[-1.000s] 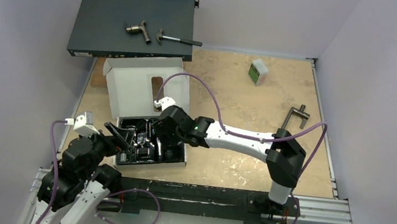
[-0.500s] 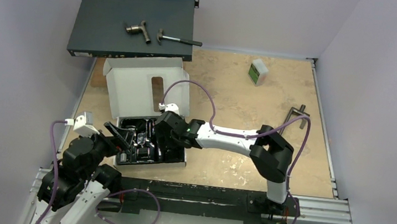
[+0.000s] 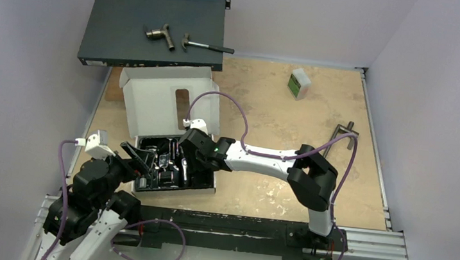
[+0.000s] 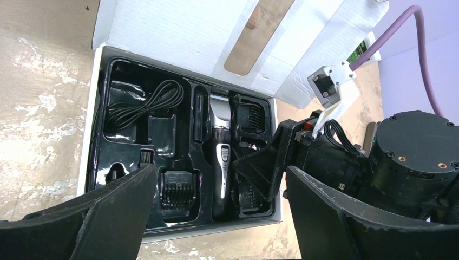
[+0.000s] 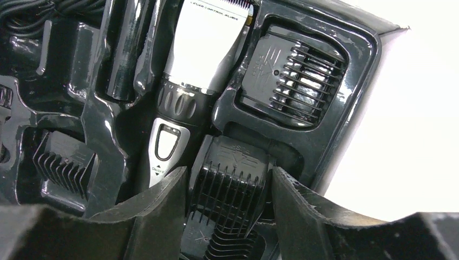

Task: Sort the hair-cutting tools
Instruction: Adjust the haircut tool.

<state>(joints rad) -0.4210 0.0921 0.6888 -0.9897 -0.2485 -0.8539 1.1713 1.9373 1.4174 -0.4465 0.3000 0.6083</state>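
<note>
Counter (image 3: 281, 109) carries a white box (image 3: 153, 96) at near left, lid folded back toward the far side so the black moulded tray (image 4: 103, 157) inside is open from above. Dark rack unit (image 3: 122, 28) at far left, well apart, isn't part of this.

Right arm reaches across from the right, and its right tool (image 5: 228, 173) is down in the tray's right half. Pads sit against both flanks of a comb attachment (image 5: 230, 200), so I read it as gripped at narrow width, fingers along its sides to leave the teeth free. The comb sits tilted over the near-right pocket, just right of the hair clipper (image 5: 200, 70), and looks not fully seated.

Left tool (image 4: 219, 169) hangs over the box's near-left edge, spread wide and holding nothing. My guess is it's parked there to keep clear.

Clipper lies in its centre slot, blade toward the far side. Another comb (image 5: 292, 81) fills the far-right pocket, one more (image 5: 62, 162) the near-left. Cable (image 4: 146, 103) is coiled at far left.
</note>
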